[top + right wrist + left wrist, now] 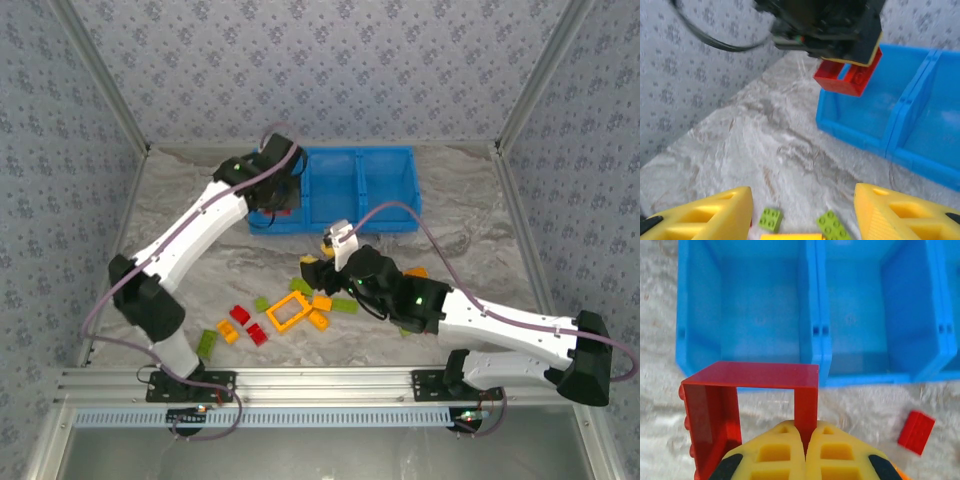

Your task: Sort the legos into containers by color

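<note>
My left gripper is shut on one side of an open red square frame, which it holds just in front of the blue tray. From above, the left gripper sits over the front edge of the left compartment of the tray. The right gripper stands open with nothing between its fingers, above two green bricks. In the top view it hovers over the far end of the pile, near a yellow frame. The compartments I see hold no bricks.
One red brick lies on the marble table near the tray's front. Red, orange and green bricks are scattered between the arms. Patterned walls close in the table on three sides.
</note>
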`<action>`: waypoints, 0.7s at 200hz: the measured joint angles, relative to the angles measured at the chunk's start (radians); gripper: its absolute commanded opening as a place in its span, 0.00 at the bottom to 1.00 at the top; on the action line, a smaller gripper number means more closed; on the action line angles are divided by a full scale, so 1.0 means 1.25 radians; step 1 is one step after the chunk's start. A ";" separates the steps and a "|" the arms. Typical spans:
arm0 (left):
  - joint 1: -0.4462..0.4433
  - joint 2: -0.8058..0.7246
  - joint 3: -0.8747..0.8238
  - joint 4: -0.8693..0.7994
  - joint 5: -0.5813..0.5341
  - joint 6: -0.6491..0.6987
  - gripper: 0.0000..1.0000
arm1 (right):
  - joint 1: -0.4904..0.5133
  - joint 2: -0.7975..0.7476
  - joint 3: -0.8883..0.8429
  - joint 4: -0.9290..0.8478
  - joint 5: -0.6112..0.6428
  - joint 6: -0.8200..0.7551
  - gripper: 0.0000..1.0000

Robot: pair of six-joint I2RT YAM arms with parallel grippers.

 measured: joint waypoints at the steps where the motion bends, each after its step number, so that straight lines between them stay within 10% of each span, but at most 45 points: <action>1: 0.002 0.005 0.004 0.000 0.000 0.001 0.00 | -0.001 0.000 0.001 0.002 0.001 -0.001 0.58; 63: 0.112 0.359 0.278 -0.034 0.021 0.086 0.00 | -0.055 0.049 0.060 0.044 0.018 -0.017 0.58; 140: 0.141 0.492 0.379 -0.038 0.020 0.137 0.00 | -0.064 0.074 0.060 0.045 0.011 0.013 0.58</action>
